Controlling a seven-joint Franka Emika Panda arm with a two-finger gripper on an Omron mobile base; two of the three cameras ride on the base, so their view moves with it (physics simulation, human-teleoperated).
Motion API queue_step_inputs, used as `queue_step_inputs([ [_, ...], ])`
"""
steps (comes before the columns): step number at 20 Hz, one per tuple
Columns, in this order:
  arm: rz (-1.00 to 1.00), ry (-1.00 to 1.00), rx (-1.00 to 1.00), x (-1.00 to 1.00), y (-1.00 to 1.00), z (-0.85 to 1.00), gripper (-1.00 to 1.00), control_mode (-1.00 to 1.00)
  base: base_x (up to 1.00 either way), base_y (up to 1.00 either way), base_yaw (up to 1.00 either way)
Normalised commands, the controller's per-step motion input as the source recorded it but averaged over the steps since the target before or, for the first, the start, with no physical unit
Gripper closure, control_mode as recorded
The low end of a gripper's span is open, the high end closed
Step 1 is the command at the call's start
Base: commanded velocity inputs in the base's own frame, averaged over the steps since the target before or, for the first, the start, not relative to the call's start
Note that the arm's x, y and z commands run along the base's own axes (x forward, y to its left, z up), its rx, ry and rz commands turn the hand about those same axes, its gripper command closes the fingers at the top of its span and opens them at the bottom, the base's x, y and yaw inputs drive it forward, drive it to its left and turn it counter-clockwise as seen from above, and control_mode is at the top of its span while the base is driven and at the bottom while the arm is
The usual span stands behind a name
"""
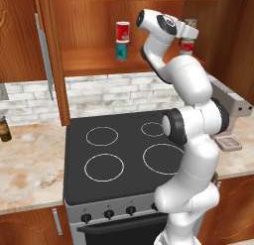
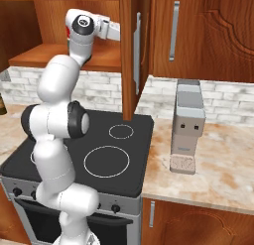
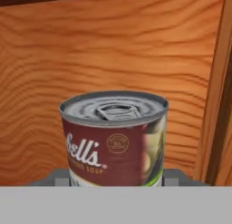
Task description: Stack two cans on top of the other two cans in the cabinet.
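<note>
Red soup can (image 3: 114,139), wooden cabinet wall (image 3: 113,51) behind

The white arm rose from its base, bent at the elbow, and reached high with the wrist turned level. Its claw (image 1: 187,39) stood closed on a can (image 3: 114,138), 1 finger on each side.

A black stove top (image 1: 116,154) w/ four white burner rings is set betw. marble counters (image 1: 27,164). Knobs (image 1: 109,214) are seen along its front. A grey coffee machine (image 2: 188,125) is stood on the right counter, a dark bottle (image 1: 4,129) at far left. White brick backsplash (image 1: 114,92) is seen behind.
</note>
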Motion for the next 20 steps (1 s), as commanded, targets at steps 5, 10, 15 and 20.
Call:
queue_step_inputs([
  [5, 0.00, 0.00, 0.02, 0.14, 0.00, -0.04, 1.00, -1.00, 0.00, 0.00, 0.00],
  [10, 0.00, 0.00, 0.01, 0.03, -0.03, -0.09, 1.00, -1.00, 0.00, 0.00, 0.00],
  [15, 0.00, 0.00, 0.00, 0.00, -0.13, -0.06, 1.00, -1.00, 0.00, 0.00, 0.00],
  [20, 0.00, 0.00, 0.00, 0.00, -0.18, -0.05, 1.00, -1.00, 0.00, 0.00, 0.00],
])
